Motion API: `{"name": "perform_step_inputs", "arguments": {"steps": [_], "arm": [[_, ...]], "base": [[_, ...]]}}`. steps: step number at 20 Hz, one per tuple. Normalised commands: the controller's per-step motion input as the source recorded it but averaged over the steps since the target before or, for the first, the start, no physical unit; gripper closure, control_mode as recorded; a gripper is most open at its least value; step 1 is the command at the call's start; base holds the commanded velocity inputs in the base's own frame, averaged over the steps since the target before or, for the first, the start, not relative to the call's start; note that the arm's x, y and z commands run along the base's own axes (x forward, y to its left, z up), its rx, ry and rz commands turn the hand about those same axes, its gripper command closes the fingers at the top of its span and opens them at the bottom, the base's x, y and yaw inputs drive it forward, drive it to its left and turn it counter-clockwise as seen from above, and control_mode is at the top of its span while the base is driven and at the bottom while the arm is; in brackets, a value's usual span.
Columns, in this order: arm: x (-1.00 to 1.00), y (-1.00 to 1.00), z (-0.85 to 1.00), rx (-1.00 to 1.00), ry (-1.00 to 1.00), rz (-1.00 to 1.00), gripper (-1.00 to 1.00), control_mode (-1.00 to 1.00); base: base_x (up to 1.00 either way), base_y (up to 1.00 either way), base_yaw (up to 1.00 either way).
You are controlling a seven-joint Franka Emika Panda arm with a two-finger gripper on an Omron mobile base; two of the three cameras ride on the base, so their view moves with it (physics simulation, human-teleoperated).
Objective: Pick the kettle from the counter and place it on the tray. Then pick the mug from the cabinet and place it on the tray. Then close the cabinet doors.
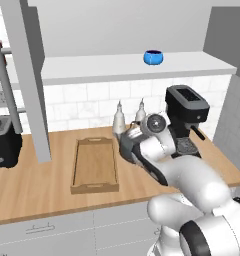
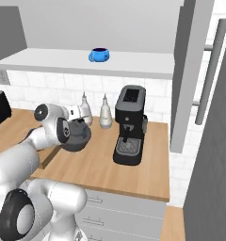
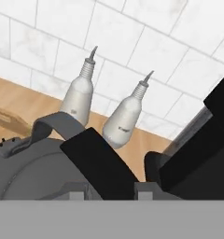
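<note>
My gripper point(image 1: 132, 143) is shut on the kettle point(image 1: 127, 150), a squat dark grey pot, and holds it by its arched handle point(image 3: 55, 122) close over the counter point(image 1: 47, 187), just right of the tray point(image 1: 94, 165). In the right base view the kettle point(image 2: 78, 137) hangs under my hand, beside the tray's corner point(image 2: 48, 159). The hand view shows the kettle's body point(image 3: 30, 175) at lower left and the black grip of its handle. The blue mug point(image 1: 153, 57) point(image 2: 100, 55) stands on the shelf of the cabinet point(image 1: 122, 65). The cabinet doors point(image 1: 27, 80) point(image 2: 190, 70) stand open.
A tall black coffee machine point(image 1: 187, 112) point(image 2: 130, 124) stands right of the kettle. Two pale bottles point(image 1: 119, 117) point(image 1: 140, 112) stand by the tiled wall behind it. A dark toaster point(image 1: 4, 142) sits at the far left of the counter.
</note>
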Motion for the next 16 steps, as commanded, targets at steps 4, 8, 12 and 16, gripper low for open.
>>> {"name": "perform_step_inputs", "arguments": {"steps": [4,8,12,16], "arm": [[0.0,0.57,0.01,0.0,-0.11,-0.23,1.0,-1.0],[0.0,0.45,0.14,0.0,0.0,-0.13,1.0,-1.0],[0.0,0.28,0.26,0.0,0.0,-0.05,1.0,-1.0],[0.0,0.09,0.43,0.0,0.09,0.0,1.0,-1.0]], "base": [[0.0,0.0,0.0],[0.0,0.0,0.0],[0.0,0.0,0.0],[0.0,0.0,0.0]]}}
